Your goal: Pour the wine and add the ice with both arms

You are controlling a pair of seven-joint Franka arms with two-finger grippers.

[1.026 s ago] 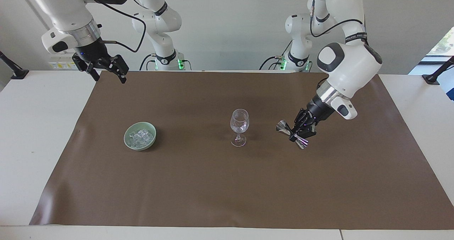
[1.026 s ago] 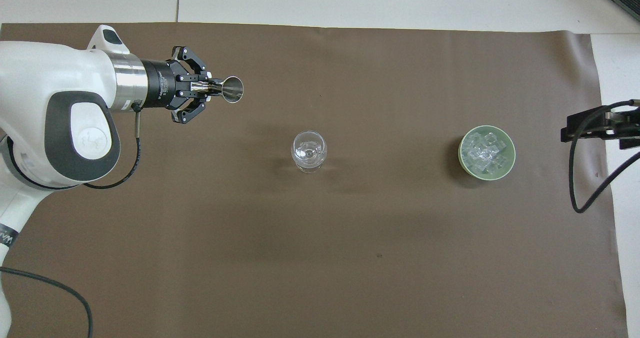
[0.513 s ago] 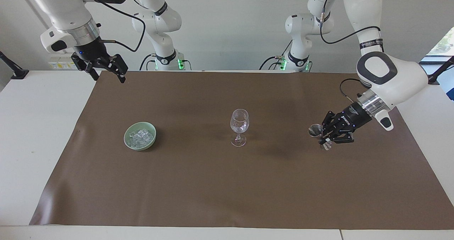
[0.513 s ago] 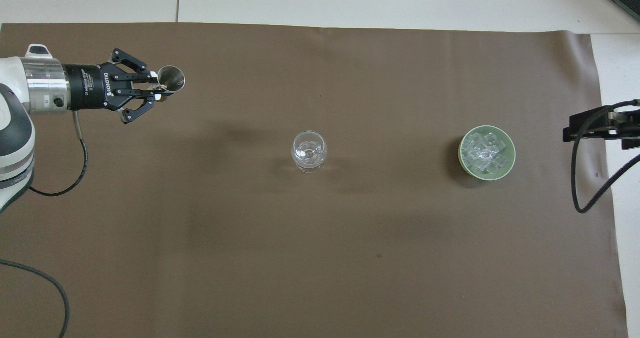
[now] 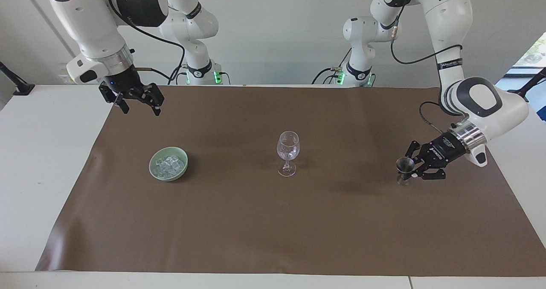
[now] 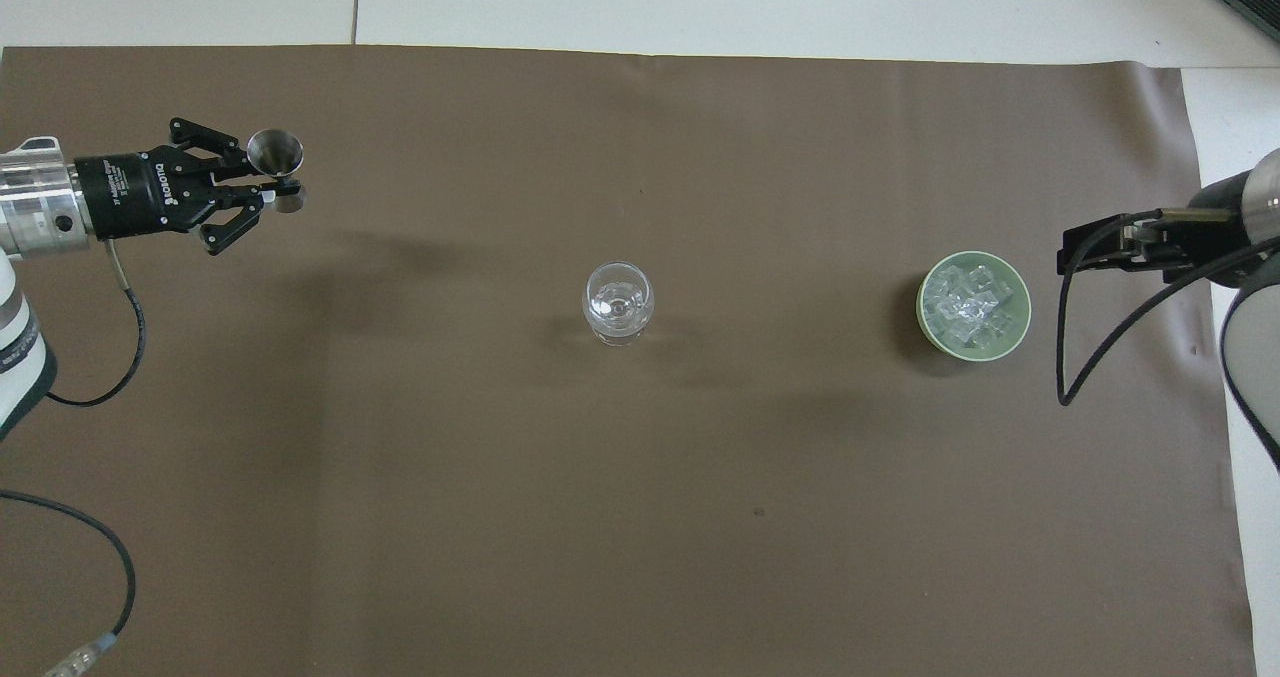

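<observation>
Left gripper (image 5: 408, 172) (image 6: 262, 185): closed on a small metal measuring cup (image 5: 403, 169) (image 6: 275, 152) at its waist; cup upright, wide mouth up, over the brown mat (image 5: 273, 229) (image 6: 640, 517) toward the left arm's end of the table. Cup base well above the mat.

Right gripper (image 5: 137, 103) (image 6: 1095, 247): fingers spread, holding nothing. Raised over the mat's side edge at the right arm's end.

Wine glass (image 5: 288, 152) (image 6: 618, 302): upright near the middle of the mat, a little clear liquid in the bowl. Well apart from both grippers.

Ice (image 5: 169, 165) (image 6: 968, 307): heaped in a small green bowl (image 5: 168, 164) (image 6: 973, 306) on the mat, toward the right arm's end, about as far from the robots as the glass. Not touched by either gripper.
</observation>
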